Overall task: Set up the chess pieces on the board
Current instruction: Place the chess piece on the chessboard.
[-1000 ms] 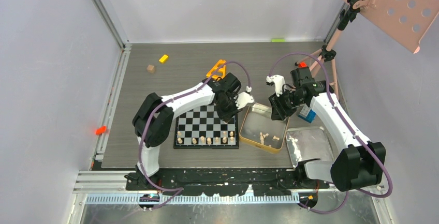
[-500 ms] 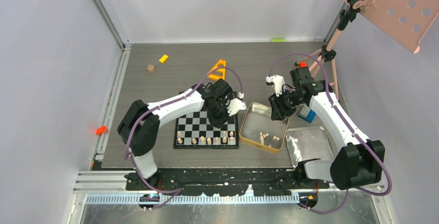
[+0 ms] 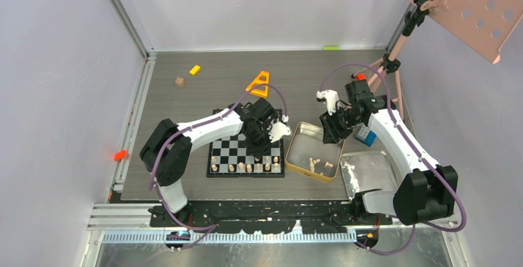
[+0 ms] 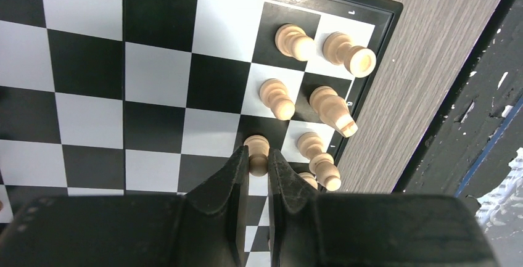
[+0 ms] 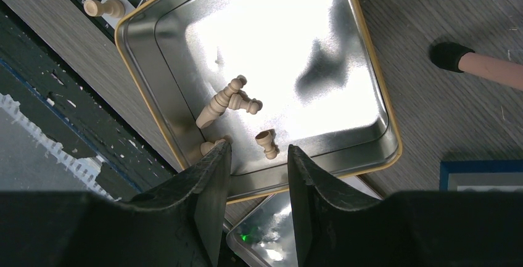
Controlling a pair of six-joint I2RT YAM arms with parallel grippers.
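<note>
The black-and-white board (image 3: pixel 237 140) lies in front of the left arm. Several pale chess pieces (image 3: pixel 247 167) stand along its near edge. My left gripper (image 3: pixel 264 148) hangs over the board's near right part. In the left wrist view the left gripper (image 4: pixel 258 161) is shut on a pale pawn (image 4: pixel 256 150) over a dark square of the board (image 4: pixel 92 63), beside two other pawns (image 4: pixel 275 97). My right gripper (image 5: pixel 259 156) is open and holds nothing above the gold tin (image 5: pixel 376 82). Several pale pieces (image 5: pixel 221 103) lie in the tin.
The gold tin (image 3: pixel 296 156) sits right of the board, a silver tray (image 3: pixel 373 174) to its right, and a blue box (image 3: pixel 366 136) behind. An orange triangle (image 3: pixel 259 84), a brown cube (image 3: pixel 179 82) and a yellow block (image 3: pixel 195 69) lie farther back. A tripod (image 3: pixel 395 57) stands at the back right.
My left arm has swung left and nearer, from beside the tin's far corner to over the board's near right squares. The right arm has stayed put.
</note>
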